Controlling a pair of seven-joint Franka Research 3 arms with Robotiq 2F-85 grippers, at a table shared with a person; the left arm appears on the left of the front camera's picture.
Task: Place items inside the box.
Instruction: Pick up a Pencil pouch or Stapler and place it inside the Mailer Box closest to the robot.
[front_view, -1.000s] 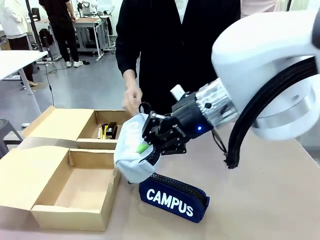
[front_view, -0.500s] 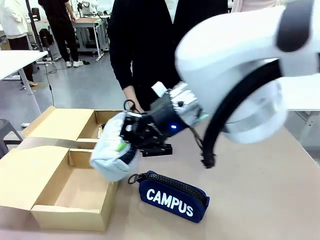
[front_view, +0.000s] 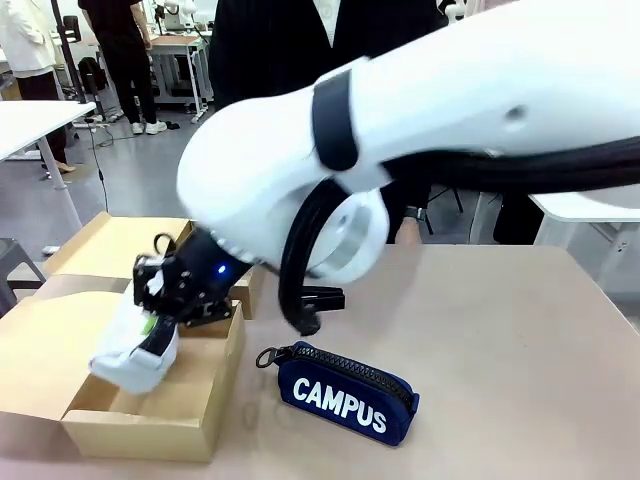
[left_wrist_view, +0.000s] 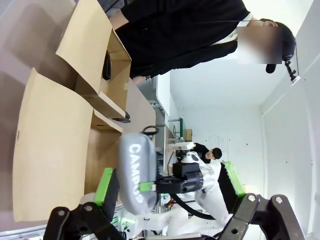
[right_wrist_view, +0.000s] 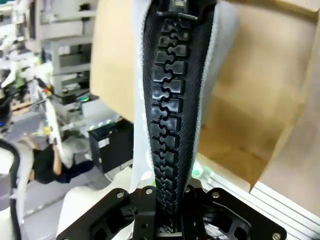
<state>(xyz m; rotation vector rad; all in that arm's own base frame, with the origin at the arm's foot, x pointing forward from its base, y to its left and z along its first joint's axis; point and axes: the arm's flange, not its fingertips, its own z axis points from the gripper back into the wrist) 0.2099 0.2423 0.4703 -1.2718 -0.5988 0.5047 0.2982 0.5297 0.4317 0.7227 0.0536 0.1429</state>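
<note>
Placing grey case (front_view: 128, 362), pinched in right gripper (front_view: 155, 322), over box (front_view: 140, 435) at lower left; left gripper (left_wrist_view: 170, 182) spread; next likely needs lowering, release, then navy case (front_view: 345, 392), lower centre.

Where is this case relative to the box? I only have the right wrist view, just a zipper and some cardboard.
Observer: The grey pencil case, clamped in the right gripper, hangs tilted, lower end down, over the near compartment of the box.
Operator: What else is waiting to go in?
Observer: A navy CAMPUS case lies on the table just right of the box, zipper on top.
Operator: And the left arm?
Observer: The left gripper is open and holds nothing; it faces the box and the held case.
</note>
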